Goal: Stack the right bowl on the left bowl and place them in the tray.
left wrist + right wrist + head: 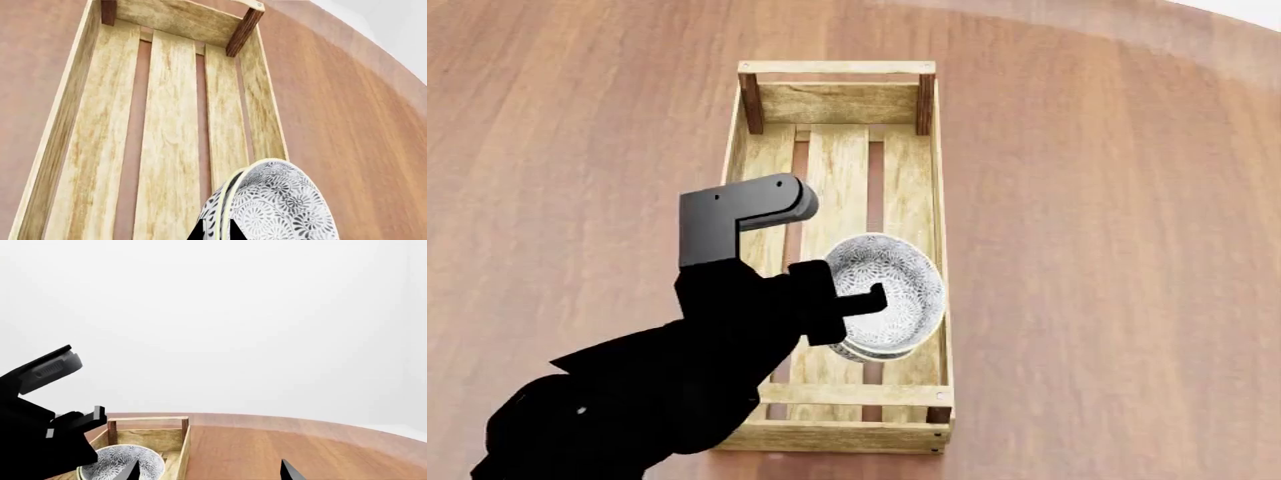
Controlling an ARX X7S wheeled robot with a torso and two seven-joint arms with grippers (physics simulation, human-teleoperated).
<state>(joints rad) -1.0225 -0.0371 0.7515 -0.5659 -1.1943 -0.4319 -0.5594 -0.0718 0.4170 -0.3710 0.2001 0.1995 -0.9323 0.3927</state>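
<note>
**Mia:** Look, the left gripper [874,297] is pinching the rim of the two bowls [888,295]. One bowl sits inside the other, so it can carry both at once.

**Ben:** Where are they?

**Mia:** Over the tray [751,170], near the end close to the robot and close to the tray's right wall. I think they hang just above the slats, but I cannot tell if they touch.

**Ben:** Why does it grab the edge?

**Mia:** I think the rim is thin enough to fit between the fingers. In the left wrist view the bowls [277,205] look tipped, with the patterned side showing. From the head view, the open side faces mostly up.

**Ben:** Which way does the tray go?

**Mia:** Its long side runs straight away from the robot. The three slats [170,130] run the same way.

**Ben:** And the other hand?

**Mia:** The right gripper [210,471] is off to the side, holding nothing. Its two tips stand wide apart.
</note>
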